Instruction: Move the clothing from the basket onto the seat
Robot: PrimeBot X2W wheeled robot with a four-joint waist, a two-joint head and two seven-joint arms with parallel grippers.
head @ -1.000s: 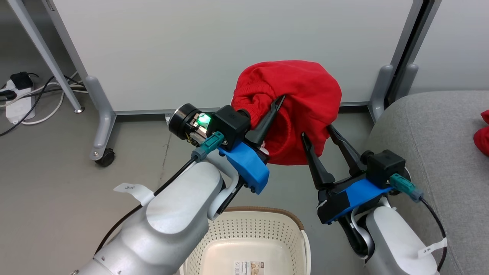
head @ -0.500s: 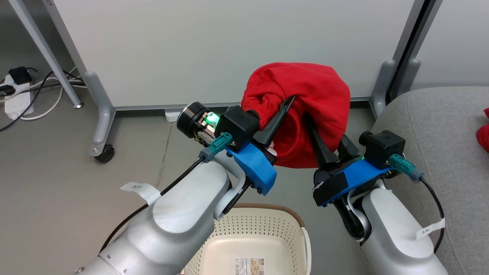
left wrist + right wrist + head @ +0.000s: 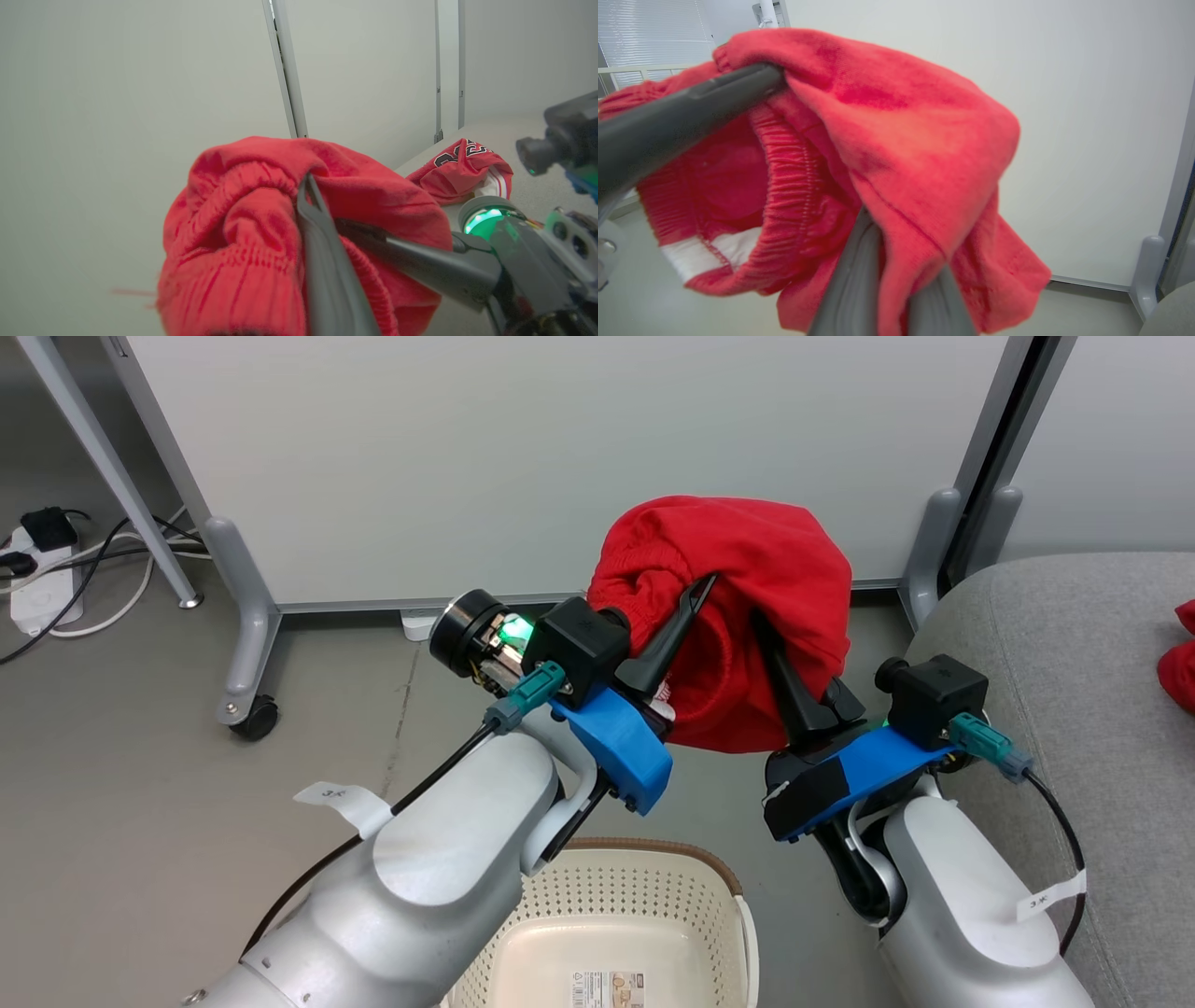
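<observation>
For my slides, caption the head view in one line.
Left hand and right hand both pinch the red shorts in the air, basket below, grey seat alongside.

Basket (image 3: pixel 653 847) on floor (image 3: pixel 140 756), jersey (image 3: pixel 1178 665) on seat (image 3: pixel 1055 644)

The shorts (image 3: pixel 747 579) are plain red, the jersey (image 3: pixel 467 169) red with black-and-white lettering and white trim, the seat (image 3: pixel 1055 644) grey, the basket (image 3: pixel 635 896) cream-white and perforated with a brown rim, the fingers (image 3: pixel 674 633) dark.

Seat (image 3: pixel 1055 644) open on the right, jersey (image 3: pixel 1178 667) lying farther right on it, partition (image 3: pixel 560 457) close behind the held shorts (image 3: pixel 747 569), its grey feet (image 3: pixel 936 546) between shorts and seat, basket (image 3: pixel 644 896) below, bare floor (image 3: pixel 140 756) left.
</observation>
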